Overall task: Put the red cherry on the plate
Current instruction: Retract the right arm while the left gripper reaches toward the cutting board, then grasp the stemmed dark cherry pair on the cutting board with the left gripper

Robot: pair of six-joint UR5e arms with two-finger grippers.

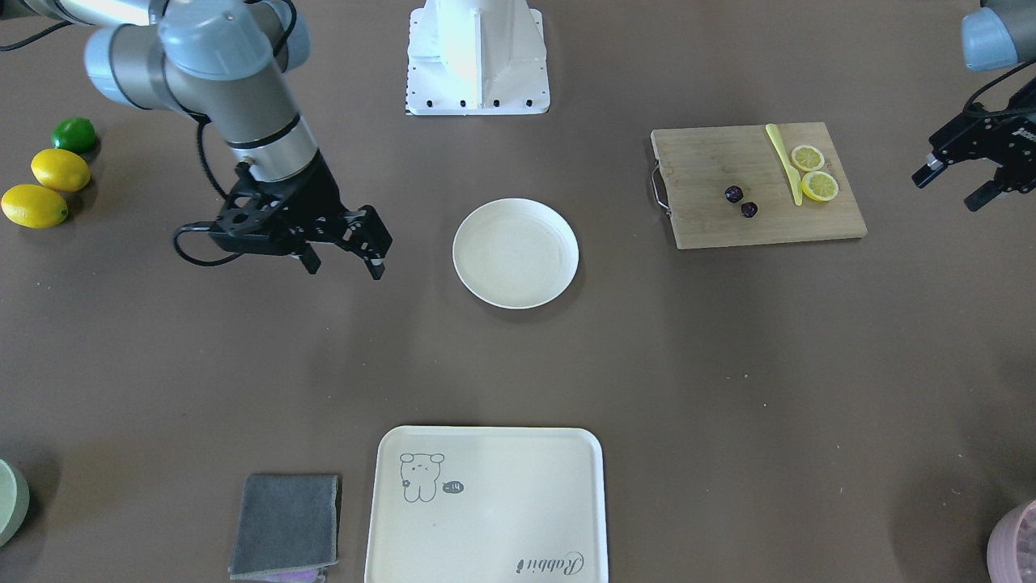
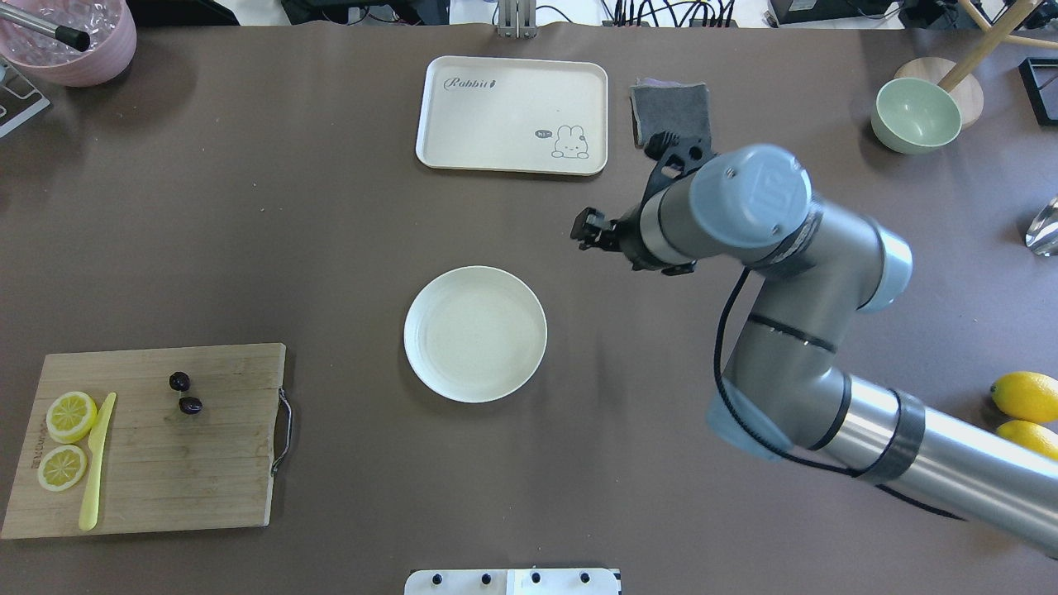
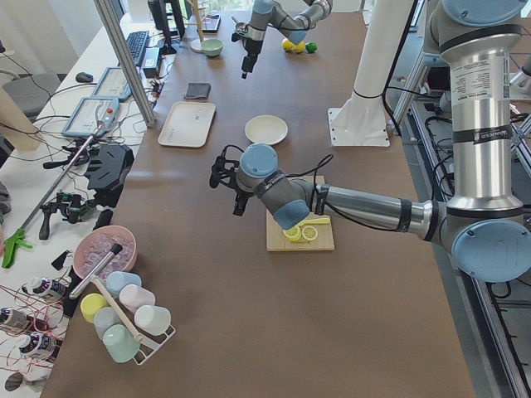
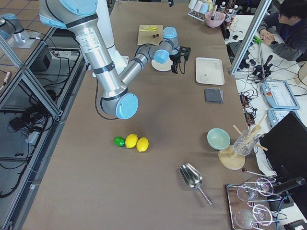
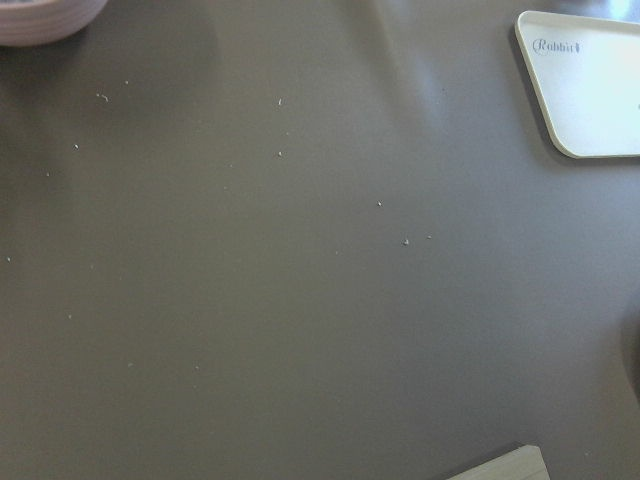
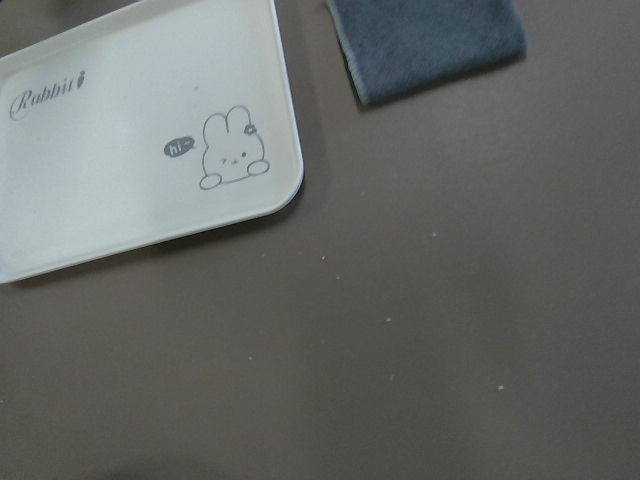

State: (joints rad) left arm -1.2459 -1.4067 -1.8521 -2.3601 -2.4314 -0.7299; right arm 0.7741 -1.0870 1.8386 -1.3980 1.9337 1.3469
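Fig.: red cherry [image 1: 734, 194] on cutting board [image 1: 712, 223]; both grippers clear of it.
Cherry pair lies mid-board, nr yellow knife [image 1: 783, 162] & lemon slices [image 1: 819, 185], well apart from plate [image 1: 515, 253] at table ctr. R gripper [image 1: 342, 263] hangs above table beside plate, fingers spread, nothing btwn. L gripper [image 1: 951, 188] past board's end, fingers also apart, nothing held.

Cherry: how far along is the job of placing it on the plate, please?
Done: nothing yet. The cherry lies on the board, and the plate is bare. In hand: nothing. The right gripper hangs beside the plate, jaws open and empty, and the left gripper hangs off to the side of the board, also open. To do: grasp the cherry, carry it over, and set it on the plate.
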